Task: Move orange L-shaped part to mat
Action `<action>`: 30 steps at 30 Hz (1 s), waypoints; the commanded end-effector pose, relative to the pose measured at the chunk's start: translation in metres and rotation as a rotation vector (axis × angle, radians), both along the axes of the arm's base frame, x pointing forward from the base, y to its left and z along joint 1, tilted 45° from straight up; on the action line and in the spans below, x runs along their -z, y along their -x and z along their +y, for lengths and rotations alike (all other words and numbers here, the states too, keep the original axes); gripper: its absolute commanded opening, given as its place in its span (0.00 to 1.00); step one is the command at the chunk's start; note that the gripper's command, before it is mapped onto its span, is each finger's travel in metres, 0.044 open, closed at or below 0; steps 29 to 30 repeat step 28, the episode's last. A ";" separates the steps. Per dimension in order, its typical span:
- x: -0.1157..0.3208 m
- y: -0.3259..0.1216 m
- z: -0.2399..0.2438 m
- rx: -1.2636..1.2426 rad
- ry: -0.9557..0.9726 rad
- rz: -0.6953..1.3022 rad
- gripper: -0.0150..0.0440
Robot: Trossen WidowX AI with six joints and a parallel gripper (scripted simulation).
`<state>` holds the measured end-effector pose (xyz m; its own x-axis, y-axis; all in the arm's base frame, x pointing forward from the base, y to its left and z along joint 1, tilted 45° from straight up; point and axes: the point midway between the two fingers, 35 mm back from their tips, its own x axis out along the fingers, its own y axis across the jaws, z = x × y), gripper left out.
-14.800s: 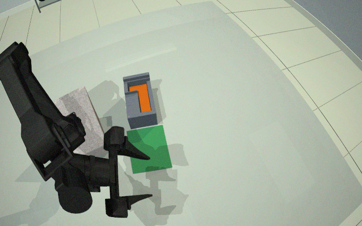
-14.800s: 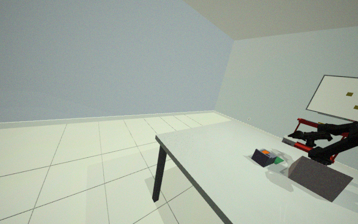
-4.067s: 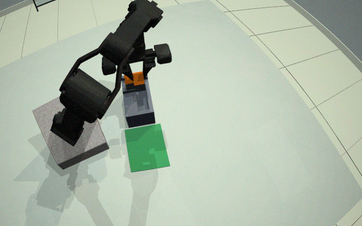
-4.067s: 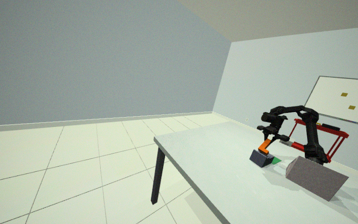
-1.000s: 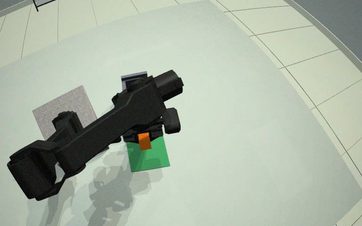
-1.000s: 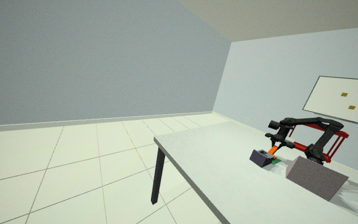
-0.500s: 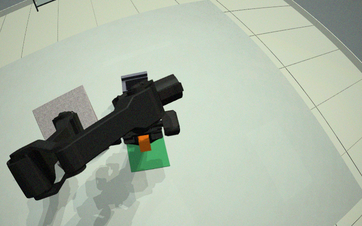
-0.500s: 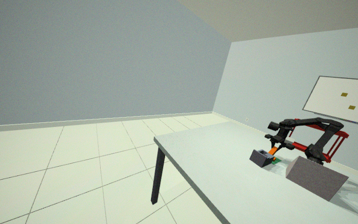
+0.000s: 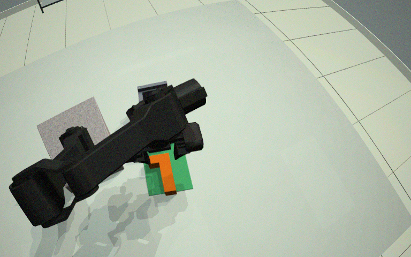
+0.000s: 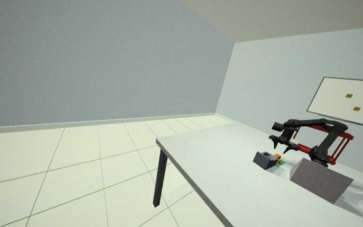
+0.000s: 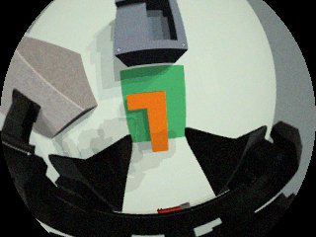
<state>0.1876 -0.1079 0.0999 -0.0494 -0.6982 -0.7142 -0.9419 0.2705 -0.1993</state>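
The orange L-shaped part (image 9: 168,178) (image 10: 277,156) (image 11: 158,118) is over the green mat (image 9: 183,172) (image 11: 177,99), its broad face up. Its L-shaped end points toward the tray, and its straight end reaches past the mat's far edge from the tray. Whether it rests fully flat is hard to tell. The grey tray (image 10: 263,161) (image 11: 129,30) shows an empty pocket in the wrist view; the arm hides most of it in the top view. My gripper (image 9: 161,159) (image 10: 280,150) (image 11: 158,134) is open above the part, fingers apart on either side, holding nothing.
A large speckled pinkish-grey block (image 9: 88,112) (image 10: 318,181) (image 11: 54,74) stands to the left of the mat and tray in the wrist view. My arm passes over it in the top view. The tray stands close to the mat's edge.
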 end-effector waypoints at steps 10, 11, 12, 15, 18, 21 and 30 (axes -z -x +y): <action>-0.057 -0.004 0.055 -0.006 0.003 -0.010 0.93; -0.053 -0.006 0.052 -0.018 0.002 -0.013 0.93; -0.053 -0.006 0.052 -0.018 0.002 -0.013 0.93; -0.053 -0.006 0.052 -0.018 0.002 -0.013 0.93; -0.053 -0.006 0.052 -0.018 0.002 -0.013 0.93; -0.053 -0.006 0.052 -0.018 0.002 -0.013 0.93; -0.053 -0.006 0.052 -0.018 0.002 -0.013 0.93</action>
